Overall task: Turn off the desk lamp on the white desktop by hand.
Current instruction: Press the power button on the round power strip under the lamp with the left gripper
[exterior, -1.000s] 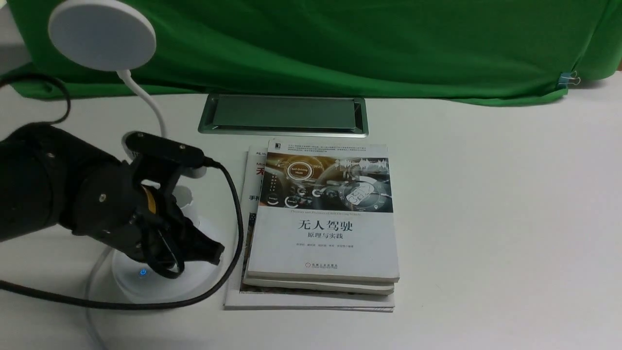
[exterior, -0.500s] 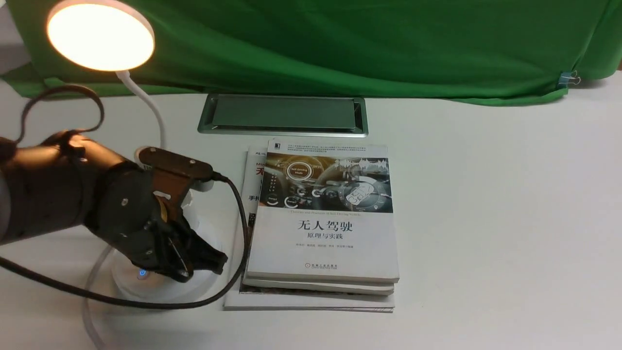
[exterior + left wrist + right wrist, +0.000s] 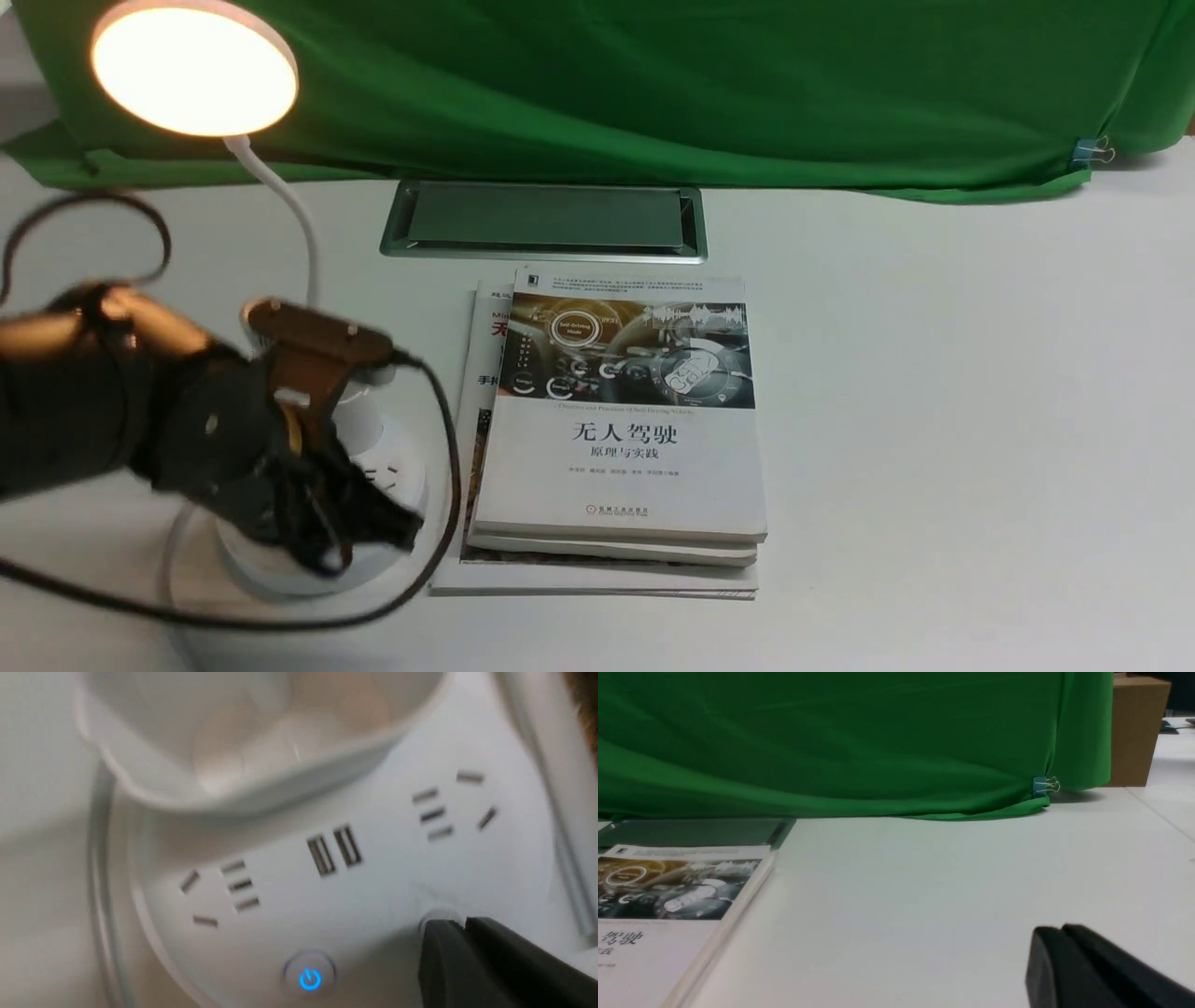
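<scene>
While the desk lamp [image 3: 194, 73] glows on the white desktop [image 3: 934, 401], the left claw [image 3: 465, 924] and right claw [image 3: 1062, 931] are clenched.

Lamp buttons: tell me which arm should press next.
The left, I judge: its pincer is right over the lamp base, by the buttons. The right pincer shows over bare desktop.

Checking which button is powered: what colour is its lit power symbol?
The power symbol is blue, clearest in the left wrist view.

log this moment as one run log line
desk lamp: lit | left fingers: closed, over lamp base | power symbol: glowing blue | lamp not off yet
</scene>
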`<state>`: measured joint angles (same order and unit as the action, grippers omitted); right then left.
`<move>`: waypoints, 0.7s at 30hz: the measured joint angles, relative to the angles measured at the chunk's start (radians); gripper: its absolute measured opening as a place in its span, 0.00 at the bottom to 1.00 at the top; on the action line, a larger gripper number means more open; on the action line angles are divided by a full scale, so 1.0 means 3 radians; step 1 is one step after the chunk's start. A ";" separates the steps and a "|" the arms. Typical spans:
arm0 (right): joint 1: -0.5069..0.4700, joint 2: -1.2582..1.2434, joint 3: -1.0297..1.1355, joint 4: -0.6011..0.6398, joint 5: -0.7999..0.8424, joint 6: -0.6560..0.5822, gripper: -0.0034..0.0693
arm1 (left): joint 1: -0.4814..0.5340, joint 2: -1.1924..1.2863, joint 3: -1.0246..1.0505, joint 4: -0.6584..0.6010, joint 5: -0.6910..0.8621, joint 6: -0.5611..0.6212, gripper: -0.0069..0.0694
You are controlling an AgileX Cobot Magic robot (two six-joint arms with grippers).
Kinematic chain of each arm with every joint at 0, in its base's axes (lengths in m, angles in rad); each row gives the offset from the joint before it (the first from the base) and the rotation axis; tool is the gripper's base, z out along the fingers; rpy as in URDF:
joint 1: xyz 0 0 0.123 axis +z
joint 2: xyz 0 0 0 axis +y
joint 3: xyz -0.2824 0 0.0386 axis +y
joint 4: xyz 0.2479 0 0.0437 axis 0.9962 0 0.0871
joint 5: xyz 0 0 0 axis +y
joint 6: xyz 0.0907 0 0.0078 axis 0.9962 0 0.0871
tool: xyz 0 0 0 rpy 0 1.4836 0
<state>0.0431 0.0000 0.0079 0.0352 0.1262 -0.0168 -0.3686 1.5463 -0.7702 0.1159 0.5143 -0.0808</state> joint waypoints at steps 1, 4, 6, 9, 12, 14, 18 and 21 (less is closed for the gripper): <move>0.0000 0.0000 0.0000 0.0000 0.0000 0.0000 0.10 | 0.0000 0.0004 0.0035 0.0003 -0.0087 0.0000 0.12; 0.0000 0.0000 0.0000 0.0000 0.0000 0.0000 0.10 | 0.0000 0.0021 0.0035 0.0000 -0.0145 -0.0005 0.12; 0.0000 0.0000 0.0000 0.0000 0.0000 0.0000 0.10 | 0.0000 0.0017 0.0024 0.0000 -0.0160 -0.0008 0.12; 0.0000 0.0000 0.0000 0.0000 0.0000 0.0000 0.10 | 0.0000 0.0007 -0.0045 0.0000 -0.0023 -0.0008 0.12; 0.0000 0.0000 0.0000 0.0000 0.0000 0.0000 0.10 | 0.0000 -0.0033 -0.0156 0.0049 0.0094 -0.0008 0.12; 0.0000 0.0000 0.0000 0.0000 0.0000 0.0000 0.10 | 0.0000 -0.0042 -0.0197 0.0066 0.0090 -0.0008 0.12; 0.0000 0.0000 0.0000 0.0000 0.0000 0.0000 0.10 | 0.0000 0.0090 -0.0192 0.0066 0.0090 -0.0008 0.12; 0.0000 0.0000 0.0000 0.0000 0.0000 0.0000 0.10 | 0.0000 0.0205 -0.0171 0.0022 0.0043 0.0003 0.12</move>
<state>0.0431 0.0000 0.0079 0.0352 0.1262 -0.0168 -0.3686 1.6077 -0.8214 0.1225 0.5272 -0.0798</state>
